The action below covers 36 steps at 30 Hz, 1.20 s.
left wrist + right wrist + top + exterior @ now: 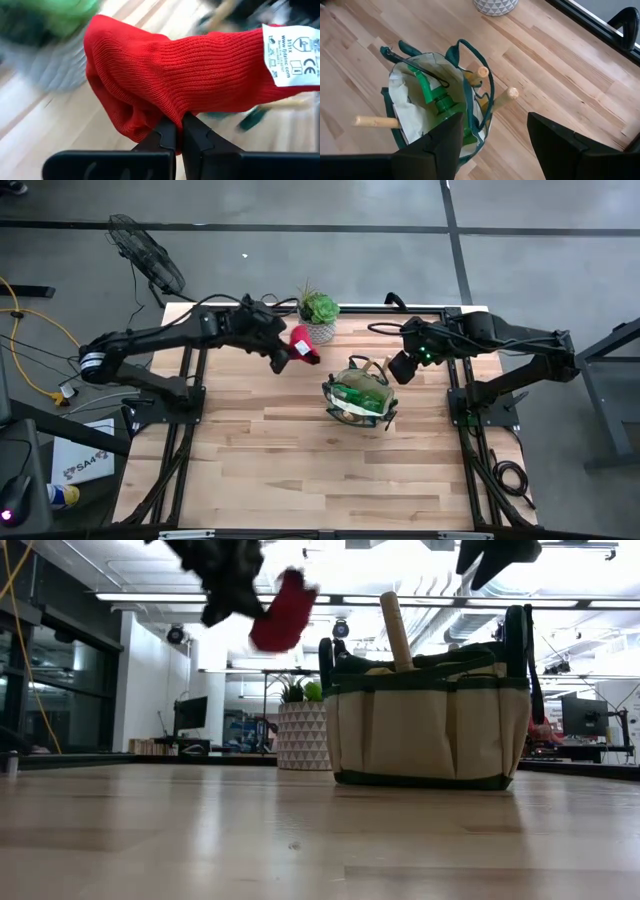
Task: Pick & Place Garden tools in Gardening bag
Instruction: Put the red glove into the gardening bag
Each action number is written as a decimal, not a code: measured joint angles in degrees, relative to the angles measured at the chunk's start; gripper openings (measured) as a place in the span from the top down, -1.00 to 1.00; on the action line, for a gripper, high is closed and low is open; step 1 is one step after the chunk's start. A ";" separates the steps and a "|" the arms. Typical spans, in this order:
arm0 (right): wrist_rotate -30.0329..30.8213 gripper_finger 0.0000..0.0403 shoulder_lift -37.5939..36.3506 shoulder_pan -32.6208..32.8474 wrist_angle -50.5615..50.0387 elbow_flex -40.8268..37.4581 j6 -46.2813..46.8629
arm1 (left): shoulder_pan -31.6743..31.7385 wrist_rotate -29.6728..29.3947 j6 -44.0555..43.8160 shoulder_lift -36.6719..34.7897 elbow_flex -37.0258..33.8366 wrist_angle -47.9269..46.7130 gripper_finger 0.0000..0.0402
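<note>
red glove (200, 75) ribbed knit, pinched in left tool (179, 131), airborne.

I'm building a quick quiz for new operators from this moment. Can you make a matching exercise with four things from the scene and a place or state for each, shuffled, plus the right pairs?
Things:
1. red glove
2. gardening bag
3. succulent in a white pot
4. right gripper

Places or states:
A. stands at the table's far edge
B. jaws open, empty, above the bag's right side
C. pinched in the left gripper's shut jaws, lifted off the table
D. sits mid-table with wooden handles and a green spray bottle inside

Pairs: 1-C, 2-D, 3-A, 4-B
</note>
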 joint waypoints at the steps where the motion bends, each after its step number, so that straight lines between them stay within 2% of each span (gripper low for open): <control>1: 0.00 -0.06 0.00 0.01 0.17 0.00 0.00 | -1.33 -0.41 -0.48 0.46 0.81 1.72 1.00; 8: 0.19 -0.06 0.00 0.01 0.80 0.00 0.08 | -7.09 -2.99 -3.04 4.91 5.13 9.27 1.00; 15: 2.95 -0.06 0.00 0.01 0.79 0.00 0.36 | -9.01 1.27 -7.27 11.42 7.12 16.71 1.00; 21: 2.99 -0.06 0.00 0.01 0.77 0.00 0.09 | -10.42 2.33 -8.56 15.96 10.34 19.83 1.00; 36: 2.91 -0.06 0.00 0.01 3.69 0.00 -0.96 | -14.46 0.97 -11.64 27.07 18.19 19.81 1.00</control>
